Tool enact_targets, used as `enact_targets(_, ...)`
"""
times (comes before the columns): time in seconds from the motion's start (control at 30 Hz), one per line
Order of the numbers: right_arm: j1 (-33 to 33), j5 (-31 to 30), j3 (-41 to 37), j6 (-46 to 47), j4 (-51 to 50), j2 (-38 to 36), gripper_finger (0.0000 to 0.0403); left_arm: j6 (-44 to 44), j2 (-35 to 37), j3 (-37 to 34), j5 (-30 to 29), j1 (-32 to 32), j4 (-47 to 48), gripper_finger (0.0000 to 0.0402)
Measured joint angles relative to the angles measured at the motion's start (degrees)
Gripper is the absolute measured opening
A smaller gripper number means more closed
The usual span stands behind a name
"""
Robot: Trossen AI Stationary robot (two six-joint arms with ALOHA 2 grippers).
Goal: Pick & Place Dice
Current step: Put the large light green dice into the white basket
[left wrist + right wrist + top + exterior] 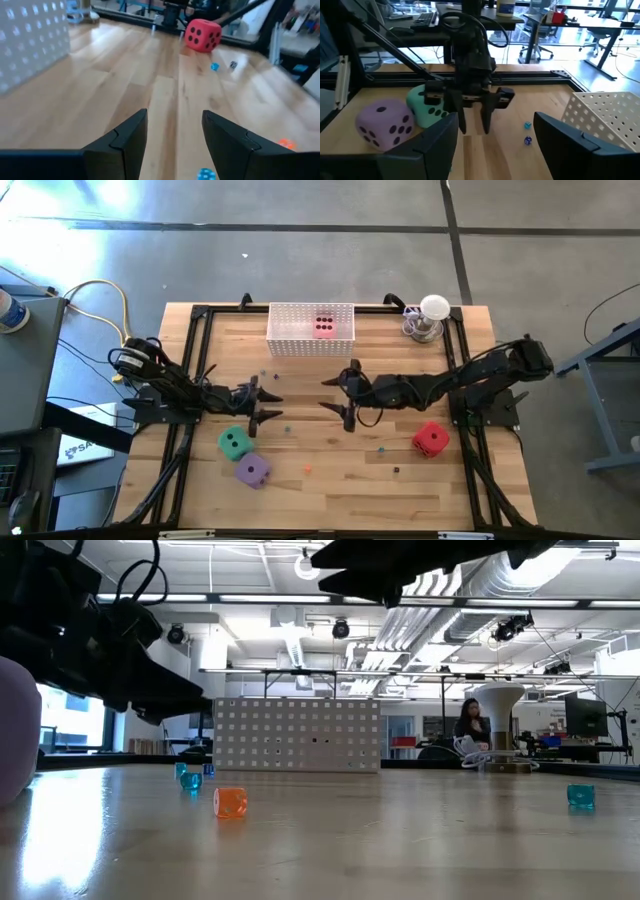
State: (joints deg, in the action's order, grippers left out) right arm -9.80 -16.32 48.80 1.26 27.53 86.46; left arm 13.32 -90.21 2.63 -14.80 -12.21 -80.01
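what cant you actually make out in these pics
- Pink die: only its top shows in the high view; in the low view the white basket wall hides it.
- Purple die: cut off by the low view's edge, no pips visible.
- Green die: in the right wrist view, partly behind the left pincer.
- Red die: absent from the low view.
- Small coloured specks: too small to identify from above.

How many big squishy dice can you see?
4. The pink die sits in the white basket. The green die and purple die lie near the left arm. The red die lies near the right arm.
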Motion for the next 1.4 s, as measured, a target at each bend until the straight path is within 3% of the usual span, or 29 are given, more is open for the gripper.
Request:
enact_targets(0.47, 0.0, -0.1, 0.0, 0.2, -0.9, 0.0, 0.0250, -0.4, 0.0, 0.0, -1.3, -0.3, -3.0, 0.0195)
enact_targets(0.7, 0.0, 0.0, 0.0, 0.2, -1.4, 0.2, 0.0250, -0.5, 0.0, 0.0, -1.4, -0.3, -2.9, 0.0287)
enact_targets(0.93, 0.0, 0.0, 0.0, 0.2, -1.8, 0.2, 0.0250, -1.0, 0.0, 0.2, 4.0, -0.4, -2.8, 0.0391)
enact_targets(1.4, 0.0, 0.0, 0.0, 0.2, -1.8, 0.3, 0.0250, -5.5, 0.0, 0.3, 3.4, -0.4, -7.1, 0.0399)
